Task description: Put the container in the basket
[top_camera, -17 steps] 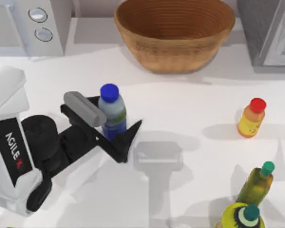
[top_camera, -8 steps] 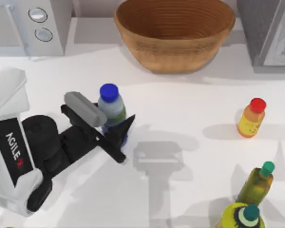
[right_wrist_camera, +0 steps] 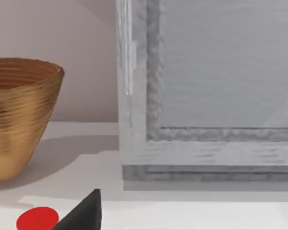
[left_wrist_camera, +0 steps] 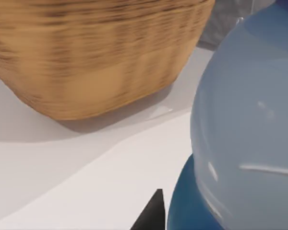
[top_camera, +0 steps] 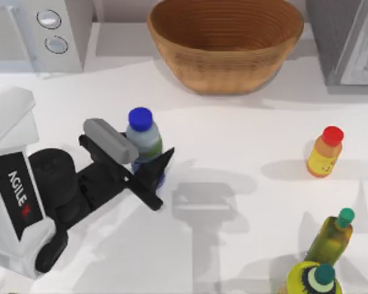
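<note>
currently the left gripper sits closed around the lower body of the container, upright on the table, well short of the basket. smooth clear plastic: likely light, slippery; low grip looks sensible.

The basket is woven of tan wicker, ribbed and matt, its coils seen plainly in the left wrist view. The container is made of clear, glossy plastic with a smooth blue cap. It is clamped by the matt black fingers of the left gripper. The white tabletop is rendered smooth and matt.
</note>
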You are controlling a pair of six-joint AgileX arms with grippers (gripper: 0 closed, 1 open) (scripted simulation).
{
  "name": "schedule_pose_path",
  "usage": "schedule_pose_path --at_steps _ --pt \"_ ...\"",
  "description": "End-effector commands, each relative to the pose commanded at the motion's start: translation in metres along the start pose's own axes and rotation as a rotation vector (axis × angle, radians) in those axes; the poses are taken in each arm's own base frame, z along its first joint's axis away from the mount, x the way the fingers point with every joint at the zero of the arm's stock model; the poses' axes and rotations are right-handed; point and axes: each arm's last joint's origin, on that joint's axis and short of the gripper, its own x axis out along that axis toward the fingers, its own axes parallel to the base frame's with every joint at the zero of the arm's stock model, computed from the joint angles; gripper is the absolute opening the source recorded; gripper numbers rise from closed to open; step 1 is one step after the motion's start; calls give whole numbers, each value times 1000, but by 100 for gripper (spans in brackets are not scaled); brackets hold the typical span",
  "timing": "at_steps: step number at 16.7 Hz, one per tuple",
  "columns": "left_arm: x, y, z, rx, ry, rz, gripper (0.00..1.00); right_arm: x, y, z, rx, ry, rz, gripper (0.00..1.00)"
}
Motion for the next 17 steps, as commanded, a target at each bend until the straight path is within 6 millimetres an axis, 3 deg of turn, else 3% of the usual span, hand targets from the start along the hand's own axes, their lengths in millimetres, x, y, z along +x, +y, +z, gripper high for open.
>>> schedule_pose_path --at_steps 9,17 --pt "-3 -1 5 9 -7 -5 0 0 0 0 0 0 0 100" --pt "-49 -7 69 49 -87 -30 0 0 0 0 0 0 0 100"
